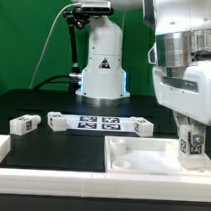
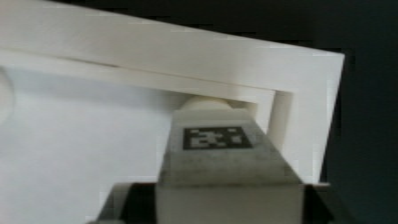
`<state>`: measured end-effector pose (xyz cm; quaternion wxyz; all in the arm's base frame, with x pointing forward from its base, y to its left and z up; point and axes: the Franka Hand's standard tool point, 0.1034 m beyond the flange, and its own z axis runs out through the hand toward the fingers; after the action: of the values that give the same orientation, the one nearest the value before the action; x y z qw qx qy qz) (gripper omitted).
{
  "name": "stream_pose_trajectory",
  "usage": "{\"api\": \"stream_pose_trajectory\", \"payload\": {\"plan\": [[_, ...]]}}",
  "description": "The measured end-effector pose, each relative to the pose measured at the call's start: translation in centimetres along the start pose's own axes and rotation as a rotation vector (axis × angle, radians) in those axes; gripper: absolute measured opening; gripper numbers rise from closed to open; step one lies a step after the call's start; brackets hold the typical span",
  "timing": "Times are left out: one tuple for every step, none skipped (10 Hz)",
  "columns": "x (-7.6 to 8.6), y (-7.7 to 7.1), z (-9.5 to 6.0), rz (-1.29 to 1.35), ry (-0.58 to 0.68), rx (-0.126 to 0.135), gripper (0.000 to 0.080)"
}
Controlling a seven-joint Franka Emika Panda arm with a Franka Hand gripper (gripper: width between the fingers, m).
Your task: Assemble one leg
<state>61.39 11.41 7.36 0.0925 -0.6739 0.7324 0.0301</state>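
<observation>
My gripper (image 1: pixel 192 140) is shut on a small white leg (image 1: pixel 192 152) with a black-and-white marker on its face. It holds the leg upright over the large white rimmed panel (image 1: pixel 141 160), at the panel's near corner on the exterior view's right. In the wrist view the leg (image 2: pixel 217 150) sits between my dark fingers (image 2: pixel 143 203), and its far end meets the inside corner of the panel's rim (image 2: pixel 196 55). I cannot tell whether the leg is seated in the panel.
Other small white legs lie on the dark table: one at the exterior view's left (image 1: pixel 24 123), one on each side of the marker board (image 1: pixel 98 121). A white L-shaped fence (image 1: pixel 31 160) runs along the front. The robot base (image 1: pixel 101 63) stands behind.
</observation>
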Motion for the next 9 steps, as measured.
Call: {"api": "stream_pose_trajectory", "payload": {"plan": [[-0.01, -0.01, 0.00, 0.074, -0.003, 0.001, 0.0291], [-0.25, 0.05, 0.04, 0.121, -0.011, 0.001, 0.0405], [-0.31, 0.07, 0.05, 0.099, -0.011, 0.000, 0.0405], [-0.32, 0.07, 0.05, 0.092, -0.011, 0.000, 0.0573], [-0.41, 0.03, -0.01, 0.018, -0.012, -0.002, 0.0573], [-0.52, 0.13, 0.05, -0.038, -0.008, -0.004, 0.0634], [-0.71, 0.25, 0.11, -0.168, -0.007, -0.007, 0.0645], [-0.81, 0.44, 0.17, -0.316, -0.003, -0.018, 0.0645], [-0.88, 0.46, 0.14, -0.413, -0.002, -0.024, 0.0649]]}}
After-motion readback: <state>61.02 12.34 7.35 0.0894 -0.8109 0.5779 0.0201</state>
